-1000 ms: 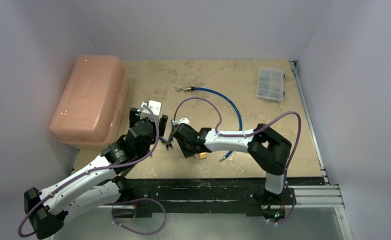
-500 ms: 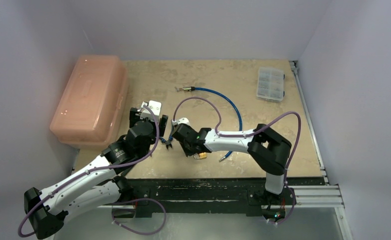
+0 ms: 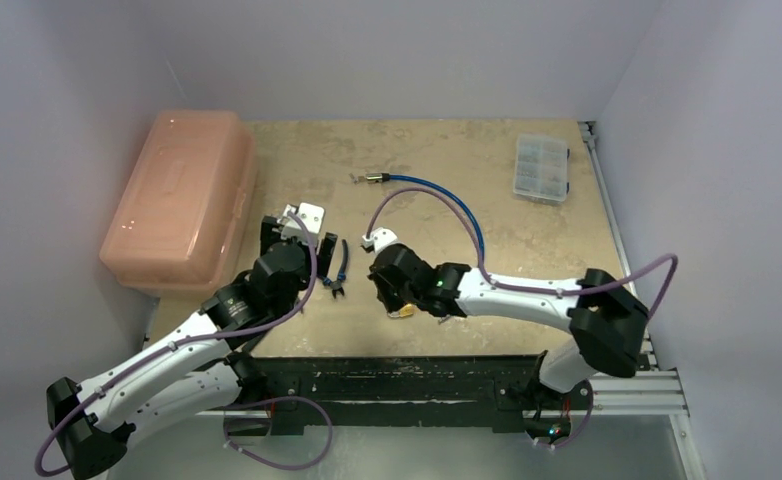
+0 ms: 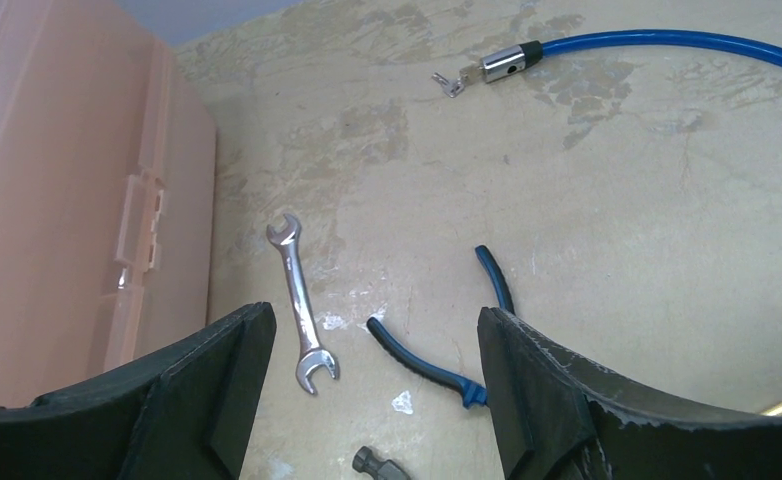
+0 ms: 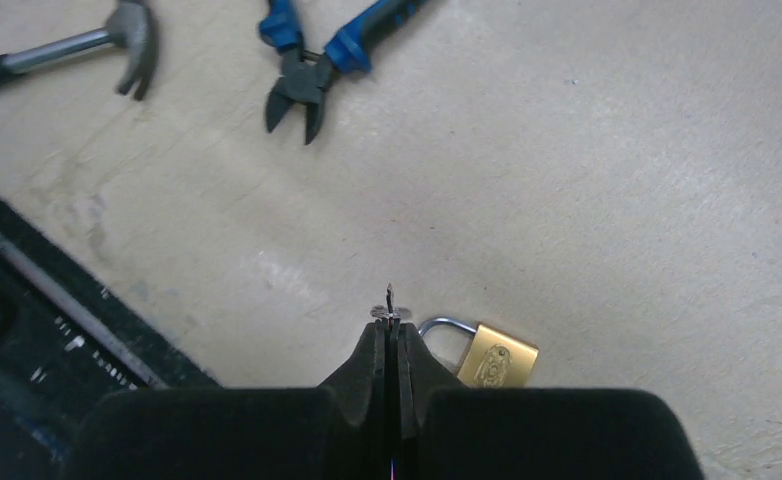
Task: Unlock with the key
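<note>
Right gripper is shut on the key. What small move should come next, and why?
Probably lift the right gripper and carry the key towards the open left gripper, to hand it over. The key's tip pokes past the shut fingertips; the padlock lies beside them, shackle end nearest, so its keyhole likely faces away.

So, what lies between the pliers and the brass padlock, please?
Only bare table, in the right wrist view; the right gripper, shut on the key, sits beside the padlock.
</note>
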You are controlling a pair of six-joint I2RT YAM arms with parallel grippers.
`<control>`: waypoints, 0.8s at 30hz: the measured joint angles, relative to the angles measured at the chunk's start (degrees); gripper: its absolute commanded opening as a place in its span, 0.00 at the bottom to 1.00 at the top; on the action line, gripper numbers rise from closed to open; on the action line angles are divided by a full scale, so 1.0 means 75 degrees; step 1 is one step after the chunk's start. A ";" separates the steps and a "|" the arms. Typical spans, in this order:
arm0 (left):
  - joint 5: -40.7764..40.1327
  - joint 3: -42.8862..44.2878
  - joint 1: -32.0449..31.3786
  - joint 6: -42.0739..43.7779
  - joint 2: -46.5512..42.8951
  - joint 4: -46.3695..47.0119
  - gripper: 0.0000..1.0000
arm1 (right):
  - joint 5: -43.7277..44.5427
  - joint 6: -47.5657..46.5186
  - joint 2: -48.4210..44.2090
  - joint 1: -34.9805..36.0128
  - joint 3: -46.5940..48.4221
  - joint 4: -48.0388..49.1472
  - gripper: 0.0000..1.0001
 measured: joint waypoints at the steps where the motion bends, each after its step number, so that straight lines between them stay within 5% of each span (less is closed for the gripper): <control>1: 0.0082 0.0003 0.0000 0.0000 -0.0029 -0.0038 0.77 | -0.0073 -0.0073 -0.0227 0.0000 -0.0134 0.0157 0.00; 9: 0.1498 0.0291 0.0006 -0.0044 -0.0335 -0.0446 0.67 | -0.1078 -0.0726 -0.2425 -0.0003 -0.1539 0.1035 0.00; 18: 0.5709 0.0318 0.0006 0.0017 -0.1725 -0.0096 0.54 | -0.2483 -0.1070 -0.4785 -0.0006 -0.2098 0.1682 0.00; 24: 0.7871 0.0318 0.0006 0.0017 -0.1682 0.0344 0.50 | -0.2949 -0.1093 -0.5062 -0.0006 -0.2098 0.1839 0.00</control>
